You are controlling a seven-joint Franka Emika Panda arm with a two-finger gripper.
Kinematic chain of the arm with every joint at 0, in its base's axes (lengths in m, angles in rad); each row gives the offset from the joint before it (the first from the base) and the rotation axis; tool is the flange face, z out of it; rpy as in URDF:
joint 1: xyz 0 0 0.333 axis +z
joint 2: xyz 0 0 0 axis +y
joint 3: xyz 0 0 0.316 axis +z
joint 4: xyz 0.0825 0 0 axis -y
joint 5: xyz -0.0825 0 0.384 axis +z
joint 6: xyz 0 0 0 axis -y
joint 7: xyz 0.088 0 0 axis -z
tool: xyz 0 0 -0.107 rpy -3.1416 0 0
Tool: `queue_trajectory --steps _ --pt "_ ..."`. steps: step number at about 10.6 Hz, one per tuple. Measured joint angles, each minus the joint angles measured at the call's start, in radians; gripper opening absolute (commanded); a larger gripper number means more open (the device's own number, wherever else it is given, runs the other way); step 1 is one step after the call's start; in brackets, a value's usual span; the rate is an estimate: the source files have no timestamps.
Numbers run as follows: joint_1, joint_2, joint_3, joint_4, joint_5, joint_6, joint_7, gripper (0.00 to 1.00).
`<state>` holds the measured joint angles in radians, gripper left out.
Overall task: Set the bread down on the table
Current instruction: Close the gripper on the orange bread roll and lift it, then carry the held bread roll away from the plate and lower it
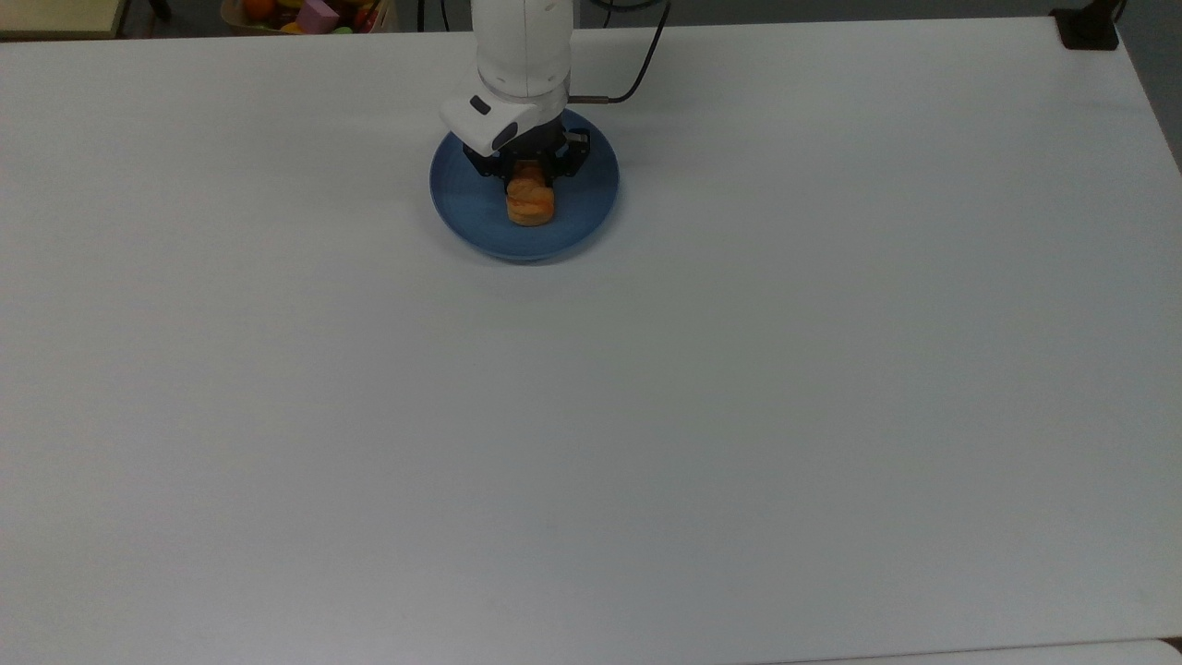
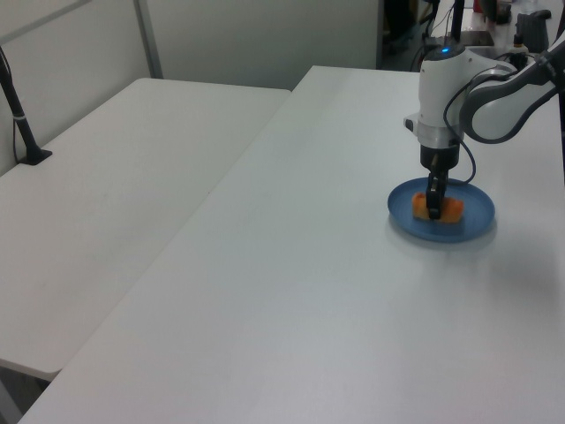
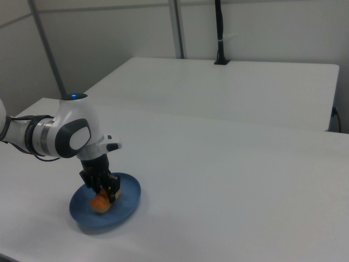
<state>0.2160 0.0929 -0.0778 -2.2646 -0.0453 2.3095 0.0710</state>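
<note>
The bread (image 1: pixel 532 206), a small golden-orange loaf, lies on a round blue plate (image 1: pixel 466 208) near the far edge of the white table (image 1: pixel 646 416). My gripper (image 1: pixel 529 178) points straight down over the loaf's far half, its black fingers closed against the loaf's two long sides. The black gripper body covers the loaf's far end in the top view. In the left view the gripper (image 2: pixel 433 212) stands in front of the bread (image 2: pixel 452 209) on the plate (image 2: pixel 475 221). In the right view the gripper (image 3: pixel 107 190) clamps the bread (image 3: pixel 100 203) low over the plate (image 3: pixel 126 203).
A box of colourful toys (image 1: pixel 309 13) sits beyond the table's far edge at the top view's left. A black mount (image 1: pixel 1090 28) stands at the top view's far right corner. A second white table (image 2: pixel 115 177) adjoins on the left view's left.
</note>
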Motion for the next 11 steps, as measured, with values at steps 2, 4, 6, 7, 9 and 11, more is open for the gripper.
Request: queue_trajectory --steps 2,4,6,7,9,11 --pt "0.000 -0.001 0.000 0.000 0.000 0.000 0.000 0.38" --pt "0.000 -0.002 0.000 0.001 0.000 0.000 0.000 0.38" --pt "0.000 -0.009 0.000 0.010 0.000 -0.017 0.000 0.38" --pt "0.000 -0.018 0.000 0.025 0.000 -0.054 0.000 0.38" --pt "-0.001 -0.045 0.000 0.091 0.000 -0.181 0.000 0.38" --pt "-0.002 -0.070 -0.001 0.187 -0.001 -0.307 0.000 0.38"
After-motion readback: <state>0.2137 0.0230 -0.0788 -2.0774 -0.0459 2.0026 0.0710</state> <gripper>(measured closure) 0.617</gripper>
